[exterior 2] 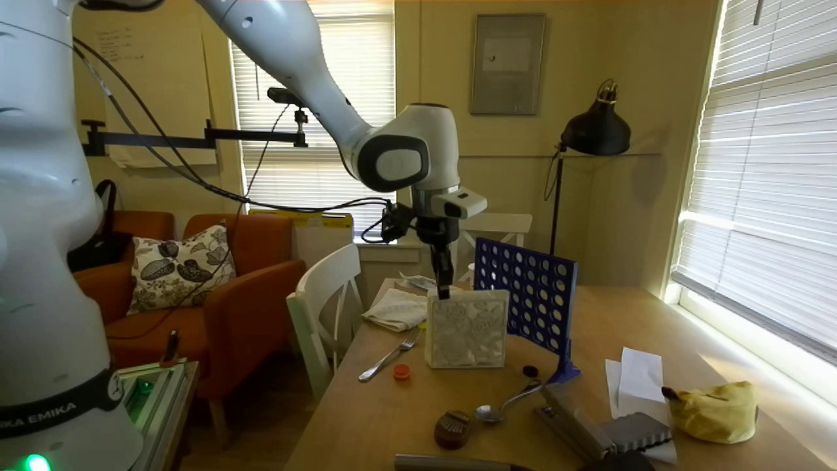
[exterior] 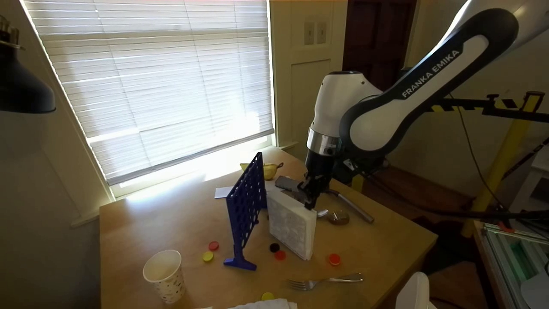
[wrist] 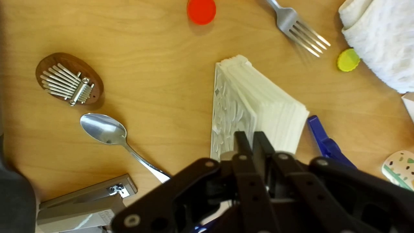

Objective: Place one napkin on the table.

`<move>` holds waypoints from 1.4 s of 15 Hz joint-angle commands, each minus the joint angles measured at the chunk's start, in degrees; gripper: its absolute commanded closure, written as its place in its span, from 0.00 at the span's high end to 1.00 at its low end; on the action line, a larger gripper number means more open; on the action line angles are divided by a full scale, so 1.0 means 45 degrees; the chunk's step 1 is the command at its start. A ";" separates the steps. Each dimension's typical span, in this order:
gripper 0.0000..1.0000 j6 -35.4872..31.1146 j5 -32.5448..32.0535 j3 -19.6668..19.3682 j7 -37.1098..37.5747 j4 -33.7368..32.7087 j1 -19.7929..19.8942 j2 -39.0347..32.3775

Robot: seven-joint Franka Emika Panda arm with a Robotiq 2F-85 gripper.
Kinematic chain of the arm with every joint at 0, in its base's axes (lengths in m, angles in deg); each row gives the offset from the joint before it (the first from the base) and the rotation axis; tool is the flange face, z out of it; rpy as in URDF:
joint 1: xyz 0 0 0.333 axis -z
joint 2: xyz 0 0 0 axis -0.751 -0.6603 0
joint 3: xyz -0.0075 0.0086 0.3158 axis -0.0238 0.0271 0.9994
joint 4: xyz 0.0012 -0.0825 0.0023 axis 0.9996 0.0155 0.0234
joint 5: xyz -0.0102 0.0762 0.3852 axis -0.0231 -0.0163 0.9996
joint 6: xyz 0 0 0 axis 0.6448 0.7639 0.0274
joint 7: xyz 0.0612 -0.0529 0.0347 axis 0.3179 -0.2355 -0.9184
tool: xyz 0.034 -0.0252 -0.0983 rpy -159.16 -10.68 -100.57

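Note:
White napkins (wrist: pixel 281 119) stand packed on edge in the rigid white holder (wrist: pixel 231 110), which has an embossed face. The holder stands upright on the tan table (wrist: pixel 155 64) and shows in both exterior views (exterior: pixel 287 221) (exterior 2: pixel 467 333). My gripper (wrist: pixel 249 132) points down at the holder's top edge in both exterior views (exterior: pixel 309 205) (exterior 2: pixel 444 293). Its fingers are close together with a narrow gap. The edge of the holder's face shows between or just beyond the fingertips. I see no napkin between them. Whether they touch the holder is unclear.
A blue upright game rack (exterior: pixel 244 210) stands close beside the holder. A fork (exterior: pixel 319 282), spoon (wrist: pixel 108 131), thumb piano (wrist: pixel 68 79), stapler (wrist: pixel 84 200), paper cup (exterior: pixel 165 274), white cloth (exterior 2: pixel 395 311), yellow pouch (exterior 2: pixel 716 412) and several small discs lie around.

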State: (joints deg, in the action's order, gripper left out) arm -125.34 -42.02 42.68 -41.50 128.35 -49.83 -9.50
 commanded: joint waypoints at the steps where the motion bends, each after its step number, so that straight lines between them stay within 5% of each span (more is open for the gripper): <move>1: 0.13 -0.0153 0.0466 -0.0020 -0.0198 -0.0198 -0.0076 -0.0269; 6: 0.00 -0.0164 0.0815 0.0038 -0.0408 -0.0210 -0.0051 -0.0296; 21: 0.00 0.0304 0.0045 0.0054 0.0359 0.0411 -0.0351 0.2022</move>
State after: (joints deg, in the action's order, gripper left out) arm -125.26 -40.30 42.85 -41.68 128.47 -50.86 -4.55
